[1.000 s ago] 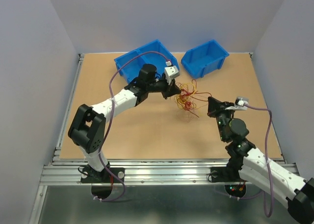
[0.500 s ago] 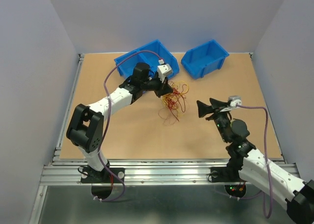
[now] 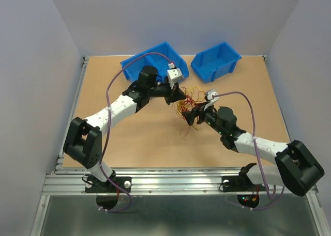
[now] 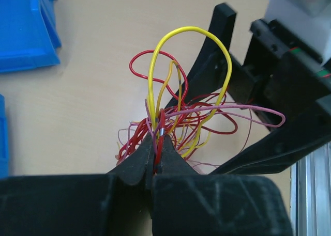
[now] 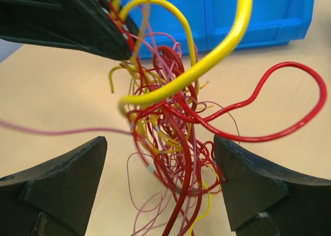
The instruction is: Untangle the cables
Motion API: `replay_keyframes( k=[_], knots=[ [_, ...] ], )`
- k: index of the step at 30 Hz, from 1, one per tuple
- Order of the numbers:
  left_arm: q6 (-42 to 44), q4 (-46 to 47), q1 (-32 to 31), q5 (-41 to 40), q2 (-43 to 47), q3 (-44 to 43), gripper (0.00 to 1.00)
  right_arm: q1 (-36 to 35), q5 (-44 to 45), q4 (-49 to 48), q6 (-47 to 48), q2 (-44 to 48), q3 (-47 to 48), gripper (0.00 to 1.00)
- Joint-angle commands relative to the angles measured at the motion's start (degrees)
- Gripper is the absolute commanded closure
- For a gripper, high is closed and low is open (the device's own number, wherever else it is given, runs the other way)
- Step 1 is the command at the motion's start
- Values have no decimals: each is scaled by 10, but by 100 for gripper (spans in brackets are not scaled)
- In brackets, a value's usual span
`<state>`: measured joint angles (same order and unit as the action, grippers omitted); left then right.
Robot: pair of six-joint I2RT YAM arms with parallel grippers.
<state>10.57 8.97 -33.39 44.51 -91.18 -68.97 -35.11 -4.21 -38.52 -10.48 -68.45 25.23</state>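
The cables point(image 3: 187, 101) are a messy bunch of red, yellow and pink wires, near the left bin point(image 3: 135, 64), just off its right corner. The left gripper point(image 4: 155, 156) pinches them tight. The right gripper point(image 5: 159, 153) is spread wide around the bunch, maybe not touching it.

Robot lab cell; bare grey walls point(image 3: 176, 14); board table point(image 3: 150, 138); aluminium rails point(image 3: 170, 182); blue parts bins point(image 3: 215, 61)
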Motion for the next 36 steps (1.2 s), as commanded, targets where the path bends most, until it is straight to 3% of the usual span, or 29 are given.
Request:
replay_keyframes(
  k=[1, 5, 6, 9, 14, 19, 21, 23, 28, 30, 36],
  knots=[
    [-10, 10, -1, 51, 42, 3, 100, 0, 8, -106, -7, -31, 35, 14],
    [-4, 8, -1, 48, 59, 9, 100, 0, 159, -126, -41, -56, 33, 29],
    [-4, 10, -1, 49, 69, 12, 100, 0, 246, -126, -47, -62, 32, 35],
    [-5, 9, -2, 51, 88, 17, 100, 5, 376, -123, -71, -73, 21, 42],
    [-5, 3, -2, 43, 136, 26, 100, 58, 405, -78, -138, -67, 10, 43],
    [-9, 3, 2, 4, 170, 34, 100, 122, 327, -74, -168, -35, -17, 43],
    [-11, 5, 1, 11, 169, 37, 100, 121, 256, -114, -132, -25, -31, 35],
    [-11, -5, 2, 25, 149, 26, 100, 122, 116, -182, -99, -15, -49, 25],
    [-5, -19, 1, 39, 113, 9, 100, 122, -185, -295, -72, -27, -68, 16],
    [-7, -19, 1, 44, 107, 7, 100, 121, -248, -320, -76, -34, -65, 16],
    [-10, -19, 2, 55, 107, 7, 100, 115, -319, -350, -81, -69, -45, 13]
  ],
)
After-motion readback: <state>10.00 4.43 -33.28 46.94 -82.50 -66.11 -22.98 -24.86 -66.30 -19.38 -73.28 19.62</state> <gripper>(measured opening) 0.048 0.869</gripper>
